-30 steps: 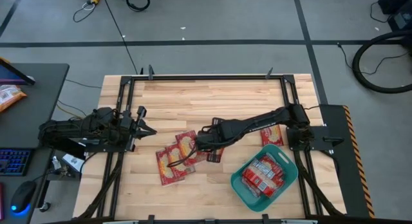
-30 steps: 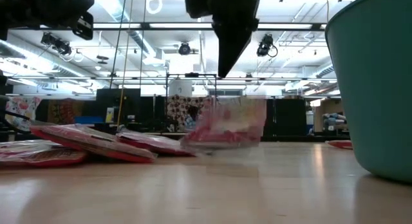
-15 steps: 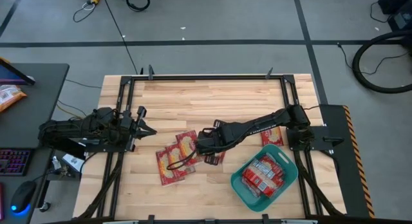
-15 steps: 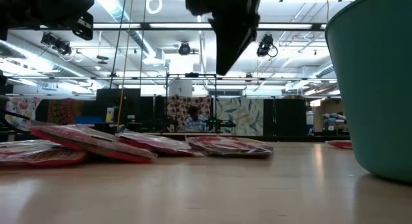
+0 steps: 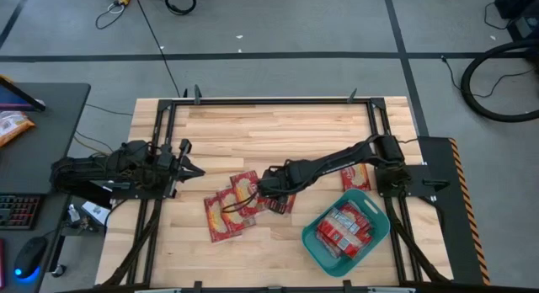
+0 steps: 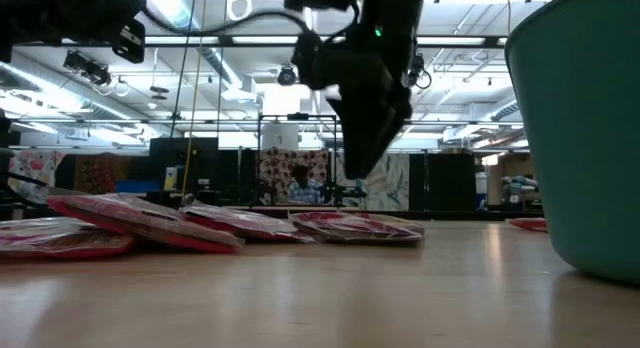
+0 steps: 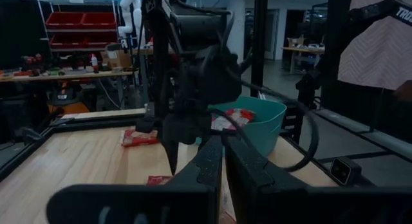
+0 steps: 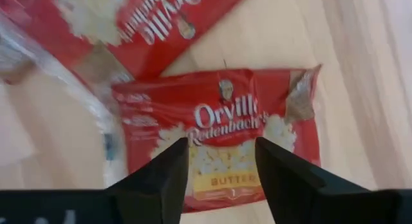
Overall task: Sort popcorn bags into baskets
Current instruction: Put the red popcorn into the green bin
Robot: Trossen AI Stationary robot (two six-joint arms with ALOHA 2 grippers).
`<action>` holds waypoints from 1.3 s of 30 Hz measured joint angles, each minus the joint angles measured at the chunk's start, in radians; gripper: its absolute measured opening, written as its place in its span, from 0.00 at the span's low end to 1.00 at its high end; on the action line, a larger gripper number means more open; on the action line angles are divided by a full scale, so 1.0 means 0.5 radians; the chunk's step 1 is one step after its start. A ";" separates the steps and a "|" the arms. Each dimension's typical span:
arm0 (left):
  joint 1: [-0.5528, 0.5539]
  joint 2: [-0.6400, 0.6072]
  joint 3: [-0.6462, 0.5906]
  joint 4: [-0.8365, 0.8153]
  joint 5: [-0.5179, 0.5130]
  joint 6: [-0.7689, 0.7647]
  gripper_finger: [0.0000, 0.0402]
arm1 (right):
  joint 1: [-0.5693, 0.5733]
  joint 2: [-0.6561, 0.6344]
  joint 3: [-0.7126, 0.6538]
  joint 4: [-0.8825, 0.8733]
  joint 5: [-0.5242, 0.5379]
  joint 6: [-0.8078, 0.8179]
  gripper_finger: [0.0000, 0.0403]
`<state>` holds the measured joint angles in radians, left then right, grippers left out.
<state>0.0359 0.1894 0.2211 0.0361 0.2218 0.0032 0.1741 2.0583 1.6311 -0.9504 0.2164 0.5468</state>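
Popcorn bag (image 8: 222, 137): flat red packet, yellow-white picture, lying on the wood.
Position: directly under my right gripper (image 8: 222, 161), between my spread fingers, untouched.
Basket (image 5: 313, 239): teal, off to one side, holding packets.
Left gripper (image 5: 190, 167): parked apart, pressed together.

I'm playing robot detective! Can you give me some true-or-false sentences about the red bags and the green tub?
1. The teal-green rectangular plastic tub already holds red popcorn bags. True.
2. The right gripper hangs over a flat red popcorn packet with its jaws open. True.
3. The right gripper is holding a bag in the air. False: its jaws are empty and the packet lies on the wooden table.
4. The left gripper is inside the tub. False: it waits at the table's left side.
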 joint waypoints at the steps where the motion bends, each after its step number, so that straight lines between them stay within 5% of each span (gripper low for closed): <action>1: 0.000 0.000 0.000 -0.010 0.000 0.000 0.07 | 0.000 0.001 -0.029 -0.001 0.008 0.001 0.47; 14: 0.000 0.000 0.000 -0.008 0.000 0.005 0.07 | -0.037 -0.014 -0.454 0.437 -0.003 -0.045 0.55; 19: 0.000 0.000 0.000 -0.007 0.000 0.005 0.07 | -0.053 -0.014 -0.503 0.480 -0.003 -0.061 0.44; 29: 0.000 0.000 0.000 -0.007 0.000 0.005 0.07 | -0.053 -0.006 -0.507 0.505 0.009 -0.121 0.04; 39: 0.000 0.000 0.000 -0.009 0.000 0.013 0.07 | -0.051 -0.005 -0.215 0.164 0.118 -0.147 0.01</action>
<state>0.0360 0.1894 0.2211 0.0315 0.2218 0.0097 0.1486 2.0559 1.5235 -0.8684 0.2757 0.4732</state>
